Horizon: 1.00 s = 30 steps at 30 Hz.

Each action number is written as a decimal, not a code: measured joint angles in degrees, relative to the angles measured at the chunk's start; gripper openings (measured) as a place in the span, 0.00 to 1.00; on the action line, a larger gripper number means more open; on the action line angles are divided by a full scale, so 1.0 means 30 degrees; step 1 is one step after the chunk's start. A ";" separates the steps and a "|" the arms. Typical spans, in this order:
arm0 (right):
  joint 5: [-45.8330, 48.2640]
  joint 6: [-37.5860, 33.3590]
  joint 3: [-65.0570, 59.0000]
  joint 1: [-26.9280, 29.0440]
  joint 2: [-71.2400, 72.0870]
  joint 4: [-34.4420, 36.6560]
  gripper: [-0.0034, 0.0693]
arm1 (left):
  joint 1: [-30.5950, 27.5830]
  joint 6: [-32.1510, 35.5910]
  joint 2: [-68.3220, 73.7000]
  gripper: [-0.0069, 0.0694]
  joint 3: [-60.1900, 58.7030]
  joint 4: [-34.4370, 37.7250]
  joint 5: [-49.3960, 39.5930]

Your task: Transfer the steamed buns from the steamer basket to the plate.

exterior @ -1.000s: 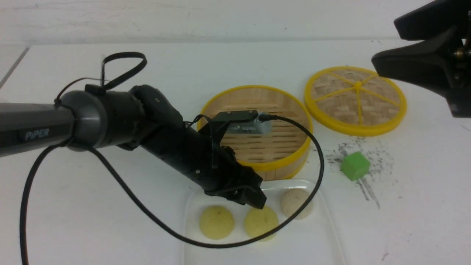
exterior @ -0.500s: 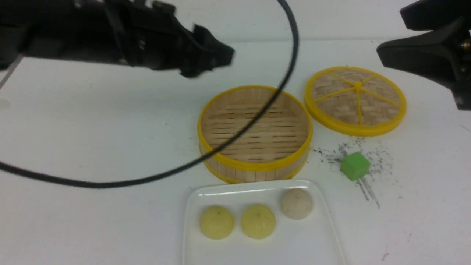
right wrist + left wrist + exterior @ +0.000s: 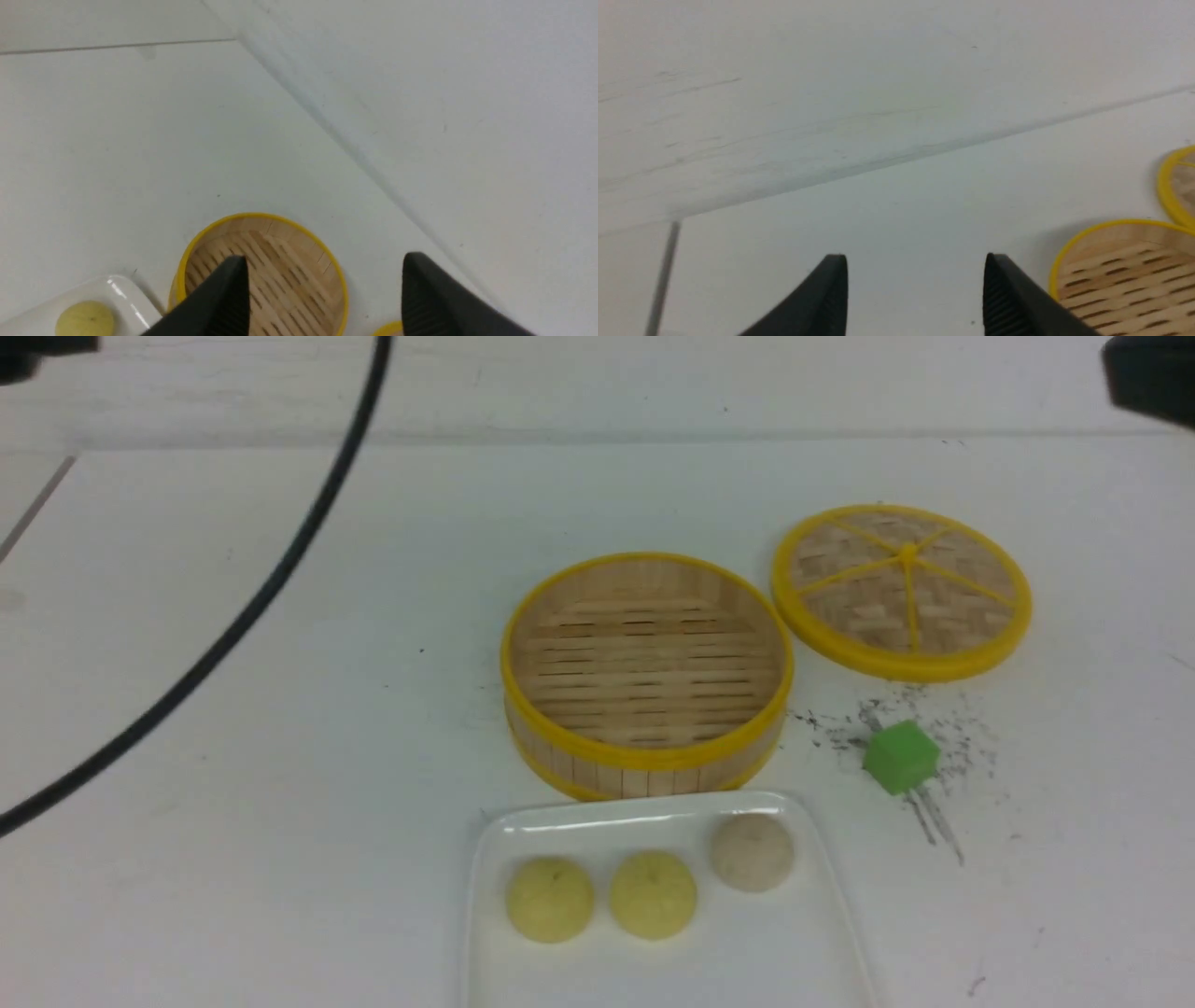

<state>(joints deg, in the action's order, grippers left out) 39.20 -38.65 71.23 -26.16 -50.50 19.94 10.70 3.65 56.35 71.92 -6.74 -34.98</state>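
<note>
The white plate [image 3: 766, 952] at the front holds three steamed buns: two pale yellow ones [image 3: 549, 899] [image 3: 653, 894] and an off-white one [image 3: 752, 852]. The steamer basket [image 3: 646, 756] behind it holds nothing. Both arms are raised out of the front view; only a dark piece of each shows at the top corners. In the left wrist view my left gripper [image 3: 915, 261] is open and empty, with the basket [image 3: 1125, 275] to one side. In the right wrist view my right gripper [image 3: 322, 261] is open and empty high up to the right of the basket [image 3: 289, 266]; one yellow bun [image 3: 85, 318] shows on the plate [image 3: 126, 298].
The flat woven lid [image 3: 902, 588] lies at the back right, its edge also in the left wrist view [image 3: 1176, 186]. A green cube [image 3: 900, 757] sits among dark smudges right of the basket. A black cable [image 3: 233, 625] hangs across the left side.
My left arm has lifted off the plate, leaving the middle yellow bun there, and swung up and left almost out of the front view. My right arm has also pulled back upward.
</note>
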 joint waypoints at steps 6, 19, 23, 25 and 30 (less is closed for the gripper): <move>0.0726 0.2641 0.0000 0.0000 0.2487 -0.1502 0.65 | -0.0023 -0.4956 -0.3013 0.63 0.0000 -0.2937 -0.3522; 0.2899 0.4924 -0.2757 0.0000 0.7182 -0.4965 0.65 | -0.0023 -0.2114 -0.9821 0.63 -0.4393 0.0213 -0.5167; 0.1209 0.3682 -0.6530 0.0000 0.9432 -0.3957 0.65 | -0.0023 0.0126 -1.2915 0.63 -0.7134 0.1772 -0.3923; -0.0228 0.2548 -0.8823 0.0000 1.0862 -0.2654 0.65 | -0.0023 0.1054 -1.4908 0.63 -0.8738 0.2889 -0.2920; -0.4042 0.0969 -1.3074 0.0000 1.4090 -0.0127 0.65 | -0.0023 0.1992 -1.8185 0.62 -1.1289 0.3538 -0.2342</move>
<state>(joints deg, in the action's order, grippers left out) 27.07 -35.74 32.01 -26.16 -8.23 19.56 10.63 9.63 1.79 38.05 3.87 -42.00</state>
